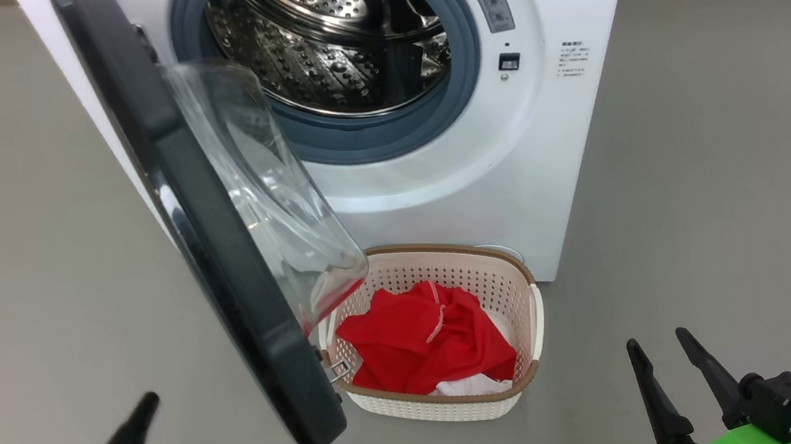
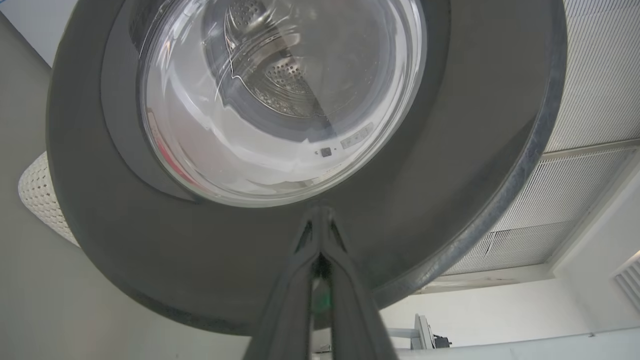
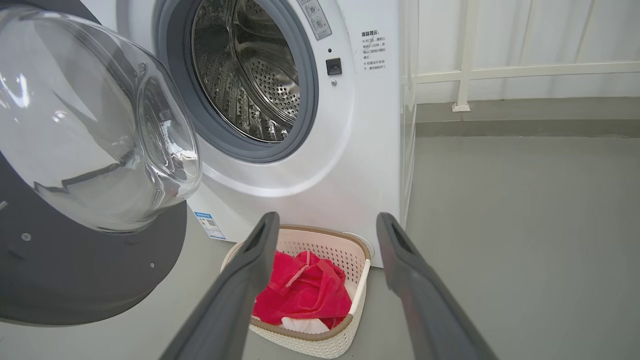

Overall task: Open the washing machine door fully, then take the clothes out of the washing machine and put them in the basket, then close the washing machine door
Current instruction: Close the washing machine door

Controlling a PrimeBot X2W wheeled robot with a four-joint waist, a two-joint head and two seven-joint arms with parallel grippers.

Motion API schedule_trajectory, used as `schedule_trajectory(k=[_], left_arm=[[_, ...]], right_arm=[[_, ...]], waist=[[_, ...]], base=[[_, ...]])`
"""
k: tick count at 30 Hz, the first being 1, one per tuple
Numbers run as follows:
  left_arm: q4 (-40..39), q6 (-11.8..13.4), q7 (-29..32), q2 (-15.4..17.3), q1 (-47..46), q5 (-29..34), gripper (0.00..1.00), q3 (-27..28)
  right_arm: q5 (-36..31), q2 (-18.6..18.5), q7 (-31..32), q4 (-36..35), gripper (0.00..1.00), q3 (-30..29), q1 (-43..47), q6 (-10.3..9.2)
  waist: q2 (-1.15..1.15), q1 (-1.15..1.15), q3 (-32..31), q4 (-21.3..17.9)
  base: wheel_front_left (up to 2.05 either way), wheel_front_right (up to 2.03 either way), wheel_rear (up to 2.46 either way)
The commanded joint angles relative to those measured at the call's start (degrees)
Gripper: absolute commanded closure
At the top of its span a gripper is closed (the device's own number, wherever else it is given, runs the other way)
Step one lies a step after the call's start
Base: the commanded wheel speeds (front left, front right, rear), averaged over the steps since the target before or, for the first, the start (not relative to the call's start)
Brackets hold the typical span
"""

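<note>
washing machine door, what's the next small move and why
Probably ease the shut left pincer forward against the outer face of the washing machine door to start swinging it closed: the clothes lie in the basket and the drum looks empty.

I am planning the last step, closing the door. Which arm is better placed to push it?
Probably the left. The left gripper, shut, points at the outer face of the door, the side to push. The right gripper, open, is on the inner side, beyond the basket with the clothes.
</note>
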Motion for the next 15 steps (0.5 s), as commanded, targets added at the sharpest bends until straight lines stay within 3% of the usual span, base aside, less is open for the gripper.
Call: schedule_trajectory(k=[1, 6, 15], left_arm=[[-1.5, -0.3, 1.5, 1.9, -2.2, -0.2, 1.00, 2.3], [-2.6, -0.3, 8.9, 0.8, -3.4, -0.3, 1.00, 3.4], [-2.3, -0.3, 13.8, -4.8, -7.1, 2.9, 1.00, 4.8]], right_arm=[[0.2, -0.5, -0.4, -1.5, 0.00, 1.4, -2.4, 0.28], [0.1, -0.5, -0.4, -1.5, 0.00, 1.5, -2.7, 0.28], [0.0, -0.5, -0.4, -1.5, 0.00, 1.7, -3.6, 0.28]], waist=[[-0.01, 0.00, 0.3, -0.3], [-0.01, 0.00, 0.8, -1.0], [-0.01, 0.00, 2.2, -2.5]], base=[[0.00, 0.00, 0.00], [0.00, 0.00, 0.00], [0.00, 0.00, 0.00]])
